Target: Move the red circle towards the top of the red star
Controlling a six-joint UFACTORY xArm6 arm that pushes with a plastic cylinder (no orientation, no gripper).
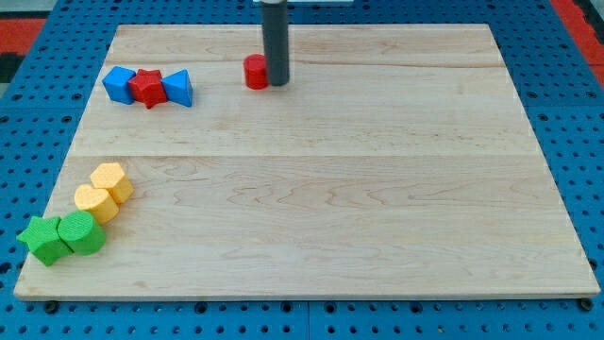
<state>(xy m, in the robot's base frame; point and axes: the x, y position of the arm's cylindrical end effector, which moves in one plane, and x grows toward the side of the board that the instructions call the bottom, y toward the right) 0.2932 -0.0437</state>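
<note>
The red circle (255,72) sits near the board's top, left of centre. My tip (276,82) stands right against the circle's right side, touching or nearly touching it. The red star (147,87) lies at the view's upper left, squeezed between a blue block (119,83) on its left and a blue triangle-like block (178,88) on its right. The circle is well to the right of the star, about level with its top.
Two yellow blocks (110,180) (95,201) and two green blocks (82,232) (42,239) cluster at the board's lower left. The wooden board (330,189) lies on a blue pegboard.
</note>
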